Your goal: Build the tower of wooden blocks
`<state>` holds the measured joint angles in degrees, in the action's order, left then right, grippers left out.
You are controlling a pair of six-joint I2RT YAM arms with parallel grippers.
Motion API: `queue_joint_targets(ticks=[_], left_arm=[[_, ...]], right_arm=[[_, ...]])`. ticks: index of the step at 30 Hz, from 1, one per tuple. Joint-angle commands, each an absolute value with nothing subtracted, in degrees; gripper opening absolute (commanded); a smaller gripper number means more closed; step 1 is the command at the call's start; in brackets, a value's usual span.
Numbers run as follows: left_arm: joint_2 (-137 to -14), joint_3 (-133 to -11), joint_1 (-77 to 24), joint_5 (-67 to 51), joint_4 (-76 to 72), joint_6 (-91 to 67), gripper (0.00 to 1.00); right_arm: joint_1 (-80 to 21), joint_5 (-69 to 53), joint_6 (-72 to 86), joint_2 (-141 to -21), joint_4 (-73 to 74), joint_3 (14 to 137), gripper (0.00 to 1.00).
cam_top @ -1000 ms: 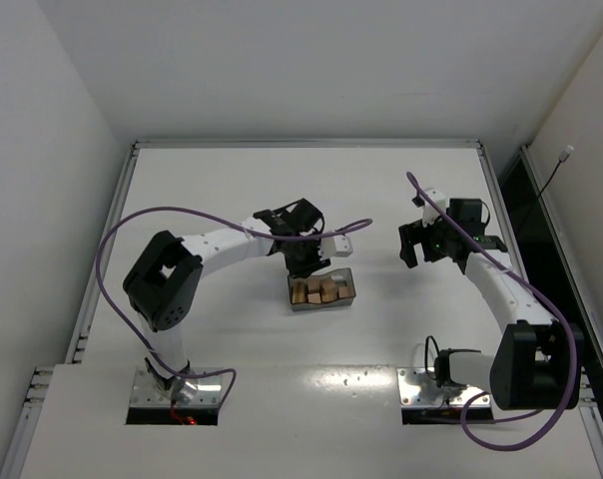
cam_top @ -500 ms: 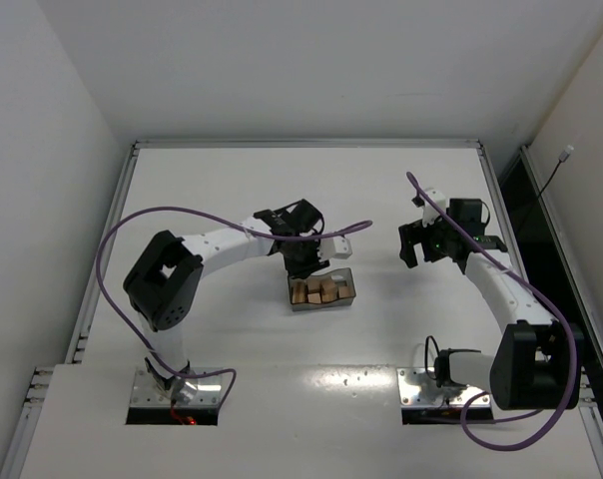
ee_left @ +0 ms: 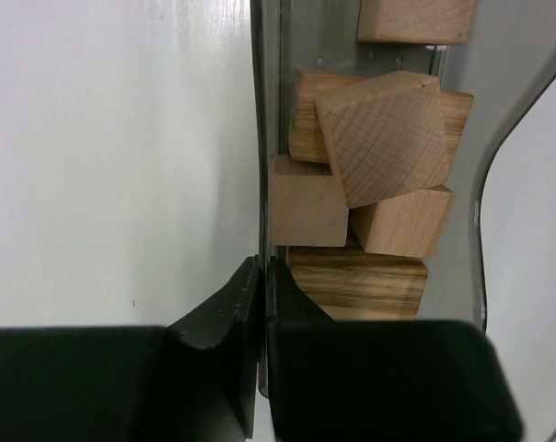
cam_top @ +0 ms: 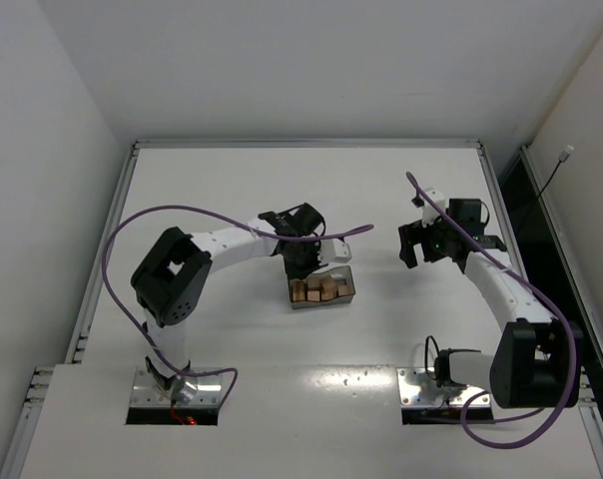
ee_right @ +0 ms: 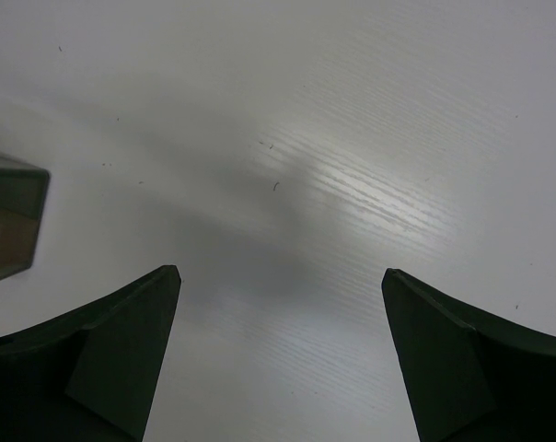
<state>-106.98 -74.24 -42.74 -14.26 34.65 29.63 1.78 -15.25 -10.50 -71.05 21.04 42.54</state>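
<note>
My left gripper [ee_left: 260,276] has just clenched on the grey tray [ee_left: 265,110] wall at eleven o'clock. My elbow [cam_top: 169,284] has swung toward three o'clock. My right gripper [ee_right: 280,276] stays released.

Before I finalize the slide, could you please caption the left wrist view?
The left gripper pinches the wall of the grey tray, with tan wood blocks jumbled loosely inside it.

Looked at every view and found no words, letters, numbers, labels or signs to read anywhere.
</note>
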Motion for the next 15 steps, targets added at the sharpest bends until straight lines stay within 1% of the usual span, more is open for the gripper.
queue_joint_targets(ticks=[1,6,10,12,14,15], left_arm=[[-107.0,-74.4,-42.2,-14.8,33.9,29.8,0.00],[-105.7,-74.4,-42.2,-14.8,32.9,28.6,0.00],[-102.8,-74.4,-40.6,-11.9,30.8,25.4,0.00],[-100.5,-72.6,-37.9,-5.6,27.7,19.4,0.00],[-96.1,-70.3,-35.6,3.8,21.5,11.7,0.00],[-94.7,-69.8,-34.7,9.9,20.5,10.9,0.00]], right_arm=[[1.9,-16.4,-10.7,-71.0,18.7,42.6,0.88],[1.9,-16.4,-10.7,-71.5,18.7,42.6,0.88],[1.9,-16.4,-10.7,-71.5,18.7,42.6,0.88],[1.9,-16.4,-10.7,-71.0,18.7,42.6,0.88],[1.9,-16.4,-10.7,-71.0,18.7,42.6,0.88],[1.9,-16.4,-10.7,-70.3,18.7,42.6,0.88]])
